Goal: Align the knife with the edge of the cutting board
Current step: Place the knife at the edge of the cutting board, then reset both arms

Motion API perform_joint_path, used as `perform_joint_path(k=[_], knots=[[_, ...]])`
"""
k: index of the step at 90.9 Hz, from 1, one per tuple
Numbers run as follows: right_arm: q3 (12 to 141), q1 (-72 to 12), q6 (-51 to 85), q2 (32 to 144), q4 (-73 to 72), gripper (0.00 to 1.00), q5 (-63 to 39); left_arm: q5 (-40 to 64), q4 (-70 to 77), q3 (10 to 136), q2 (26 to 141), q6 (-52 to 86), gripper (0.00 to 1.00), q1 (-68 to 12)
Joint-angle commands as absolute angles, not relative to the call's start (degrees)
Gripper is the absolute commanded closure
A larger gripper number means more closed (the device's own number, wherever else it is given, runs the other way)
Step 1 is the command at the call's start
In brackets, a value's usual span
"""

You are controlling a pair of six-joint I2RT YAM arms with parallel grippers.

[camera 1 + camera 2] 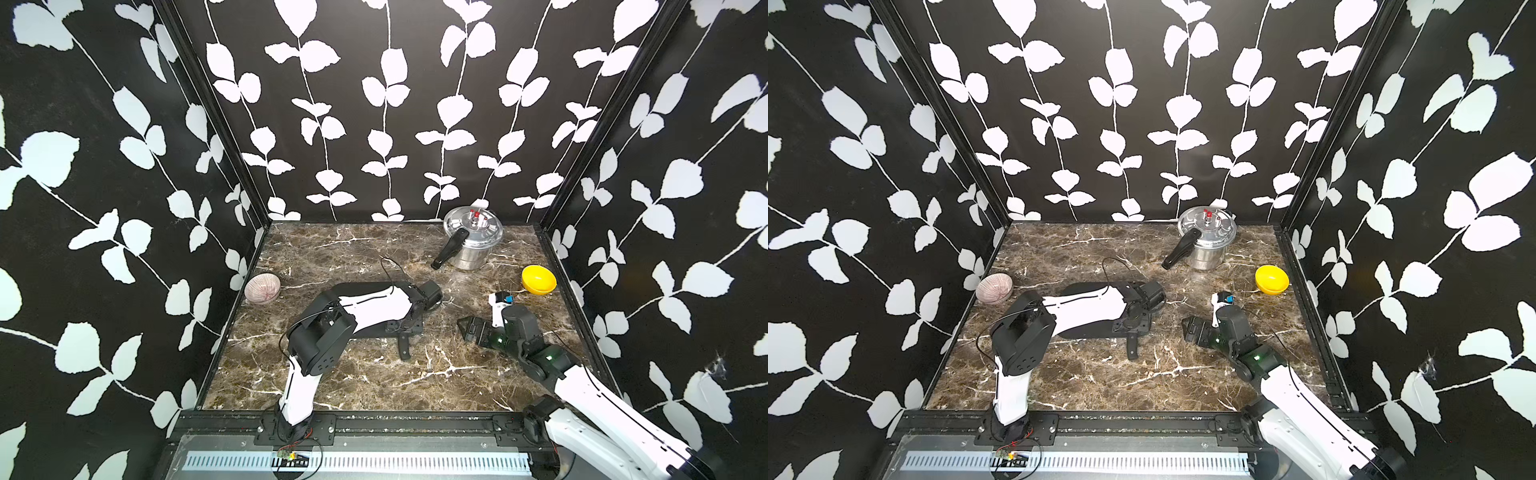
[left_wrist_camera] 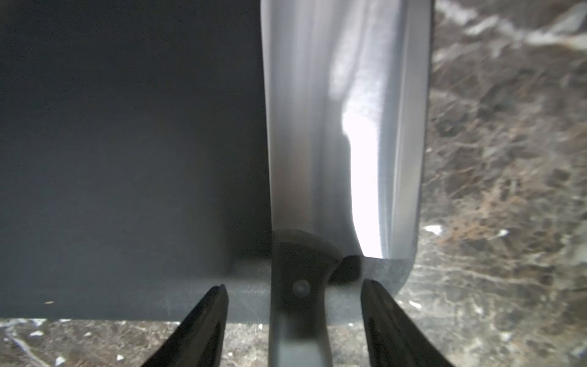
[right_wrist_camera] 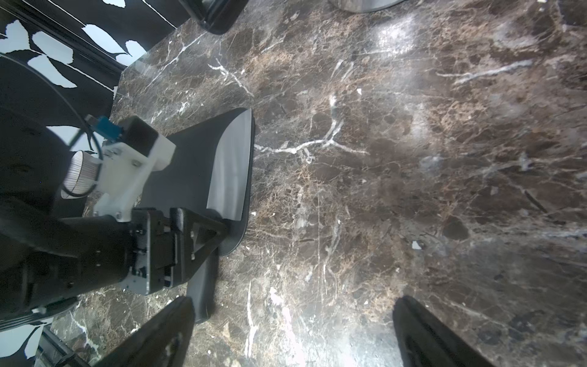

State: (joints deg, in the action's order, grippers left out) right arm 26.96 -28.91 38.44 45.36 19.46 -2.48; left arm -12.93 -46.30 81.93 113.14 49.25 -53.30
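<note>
The knife's silver blade [image 2: 343,127] lies flat on the black cutting board [image 2: 127,159], running along the board's right-hand end. Its black handle [image 1: 404,348] sticks out past the board's front edge over the marble. My left gripper [image 2: 294,285] is open, one finger on each side of the handle near the rivet, with a gap on both sides. In the right wrist view the blade [image 3: 230,165] and board [image 3: 190,159] show under that gripper. My right gripper [image 1: 464,330] hovers open over bare marble to the right of the board, holding nothing.
A steel pot [image 1: 471,241] with a long black handle stands at the back. A yellow bowl [image 1: 538,279] sits by the right wall and a pink ribbed bowl [image 1: 262,288] by the left wall. Patterned walls close three sides.
</note>
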Motion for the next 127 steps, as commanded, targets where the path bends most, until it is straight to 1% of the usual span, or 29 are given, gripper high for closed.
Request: perform_joint_path(k=[1, 5, 9, 15, 20, 31, 37, 50, 65, 76, 82, 87, 94, 96, 99, 103, 108, 110, 114, 119, 127], knots=[[27.33, -29.28, 38.45, 44.91, 18.39, 0.01, 0.66, -14.27, -49.8, 84.83, 107.14, 48.72, 0.27, -51.89], [27.53, -29.33, 38.35, 44.91, 18.3, 0.01, 1.78, -14.26, -49.73, 85.05, 105.79, 48.33, 0.25, -51.35], [27.78, -29.28, 38.2, 44.98, 18.26, 0.01, 2.67, -14.44, -49.81, 85.41, 104.64, 47.81, 0.17, -50.74], [28.43, -29.28, 37.77, 45.28, 18.55, 0.01, 5.49, -14.89, -49.64, 85.55, 102.32, 47.03, 0.08, -49.52], [29.14, -29.27, 37.31, 45.74, 19.02, 0.01, 9.08, -15.08, -48.93, 85.29, 100.11, 45.6, 0.02, -47.89], [30.63, -29.25, 34.2, 47.0, 18.23, 0.0, 16.67, -16.18, -46.09, 83.4, 95.44, 41.13, 0.02, -43.59], [30.57, -29.26, 31.59, 47.11, 15.16, 0.0, 21.58, -17.45, -43.55, 81.1, 92.41, 38.32, 0.02, -40.7], [29.64, -28.93, 22.69, 48.72, 5.39, 0.0, 34.79, -21.14, -36.43, 73.08, 85.75, 32.41, 0.02, -30.71], [31.87, -25.74, 11.2, 56.84, -2.75, 0.0, 40.49, -18.52, -28.49, 63.84, 81.74, 28.71, 0.02, -17.48], [30.18, -21.35, 4.38, 64.05, -14.08, 0.0, 42.49, -20.31, -20.18, 56.88, 81.28, 22.72, 0.01, -11.44], [29.38, -19.01, 1.58, 69.37, -21.23, 0.0, 43.45, -23.63, -12.98, 52.74, 81.4, 17.88, 0.01, -10.67], [29.89, -17.4, -0.18, 74.24, -24.01, 0.0, 44.4, -27.43, -7.39, 49.26, 81.23, 16.29, 0.02, -10.21], [30.67, -15.35, -1.94, 80.01, -28.69, 0.0, 45.72, -26.21, 5.65, 42.44, 80.24, 11.83, 0.01, -8.91], [30.39, -14.87, -2.11, 81.39, -30.99, 0.0, 46.04, -24.46, 5.72, 42.12, 79.78, 12.29, 0.01, -7.79], [29.39, -14.05, -2.5, 82.82, -35.44, 0.0, 45.99, -24.78, 8.76, 40.74, 79.62, 11.17, 0.01, -7.2], [27.7, -12.85, -2.2, 84.41, -41.79, 0.0, 44.44, -25.19, 13.74, 39.31, 79.79, 8.33, 0.02, -6.96], [26.32, -11.37, -0.83, 85.57, -44.85, 0.0, 40.73, -25.42, 16.36, 39.09, 80.69, 4.63, 0.01, -6.92], [26.09, -10.97, -0.56, 86.12, -45.51, 0.0, 39.54, -24.86, 17.6, 39.26, 81.41, 3.66, 0.02, -6.67], [25.9, -10.61, -0.25, 87.23, -46.91, 0.0, 38.68, -24.42, 13.9, 41.16, 82.44, 1.56, 0.02, -6.57], [26.21, -10.29, -0.27, 87.47, -45.85, 0.0, 36.85, -25.38, 17.11, 40.04, 84.25, -1.4, 0.02, -6.51], [25.6, -9.21, -0.22, 87.14, -46.56, 0.0, 33.01, -26.32, 20.52, 36.23, 85.9, -2.1, 0.02, -6.35]])
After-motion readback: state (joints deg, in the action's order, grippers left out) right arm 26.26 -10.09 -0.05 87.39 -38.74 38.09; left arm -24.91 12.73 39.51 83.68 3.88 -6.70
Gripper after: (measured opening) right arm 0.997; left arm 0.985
